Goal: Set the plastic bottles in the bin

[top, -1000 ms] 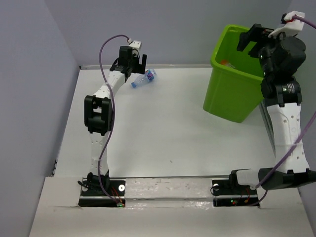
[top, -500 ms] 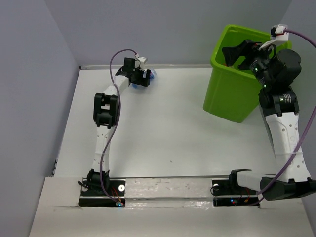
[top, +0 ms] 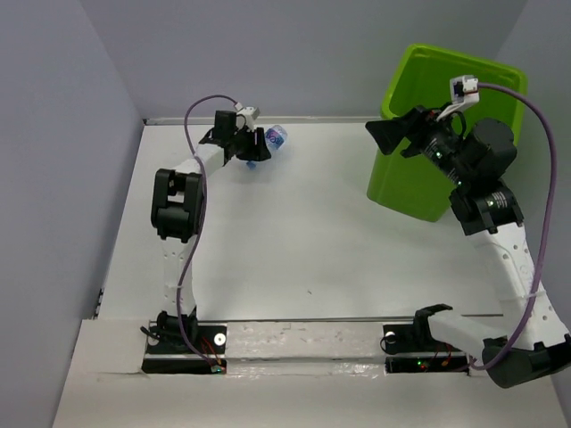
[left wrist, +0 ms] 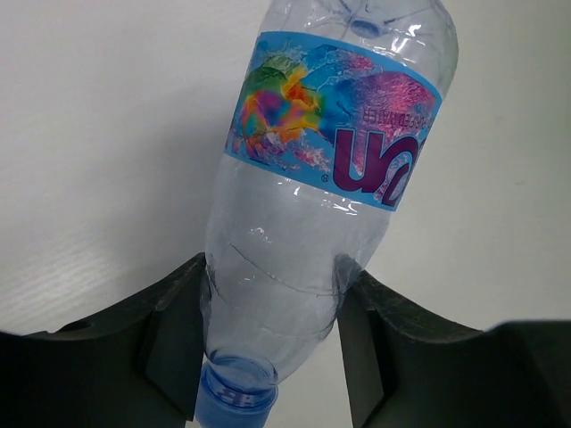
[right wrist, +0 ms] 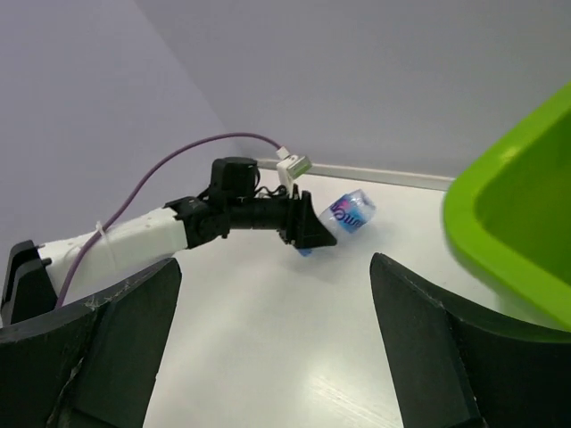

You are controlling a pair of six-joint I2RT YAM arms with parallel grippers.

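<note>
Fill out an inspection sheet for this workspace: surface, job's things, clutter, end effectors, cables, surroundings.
Surface: white table, only one bottle and the bin seen on it.
Job's things: clear bottle with blue label and cap, near the far edge; lime-green bin at far right, contents not visible.
Clutter: nothing seen.
End effectors: left end effector shut on the bottle just above its neck; right end effector open, empty, in the air left of the bin.
Cables: a purple cable loops free along each arm.
Surroundings: plain grey walls on three sides.
</note>
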